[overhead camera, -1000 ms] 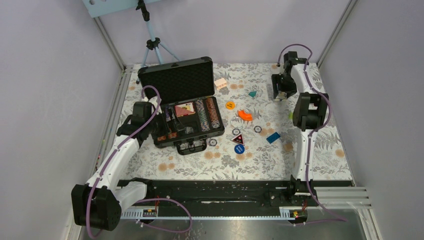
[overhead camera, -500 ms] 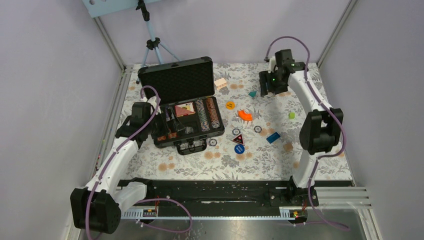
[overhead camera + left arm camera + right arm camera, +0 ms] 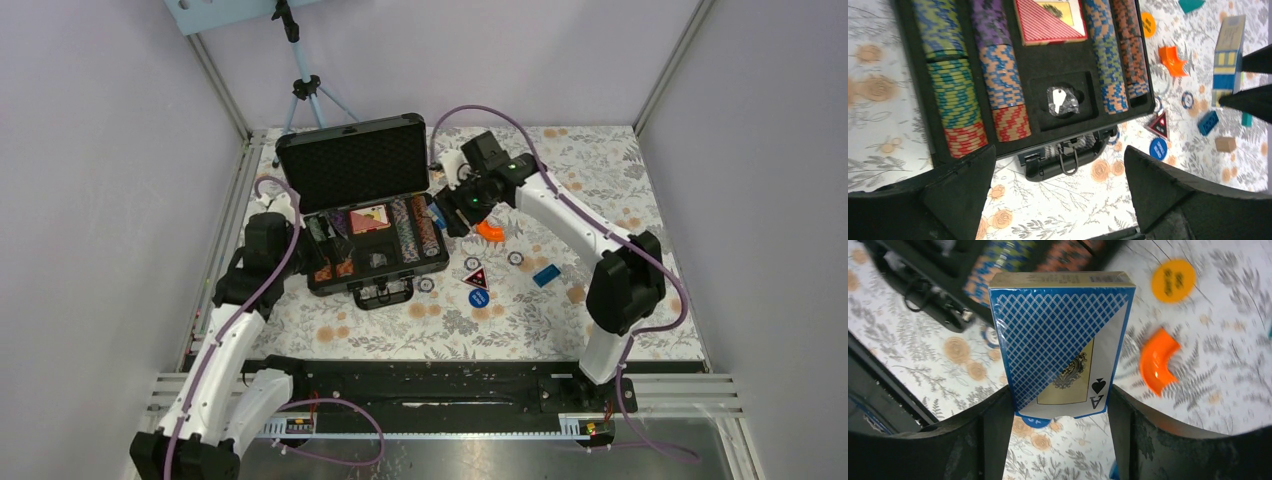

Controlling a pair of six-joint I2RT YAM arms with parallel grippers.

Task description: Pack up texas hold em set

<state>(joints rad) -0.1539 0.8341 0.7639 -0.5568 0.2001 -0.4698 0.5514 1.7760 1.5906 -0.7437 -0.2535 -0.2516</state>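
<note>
Left fingers [image 3: 958, 190]: stood wide apart, empty, over open briefcase [image 3: 1058, 55].
Right fingers [image 3: 983, 440]: clamped the blue card deck [image 3: 1063, 335].

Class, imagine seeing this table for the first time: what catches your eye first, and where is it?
The open black case, left of the table centre, stands out with its rows of striped chips. Just right of it, the right fingers clamp a blue card deck in the air, near an orange curved block. The left fingers hang wide open at the case's left end.
</note>
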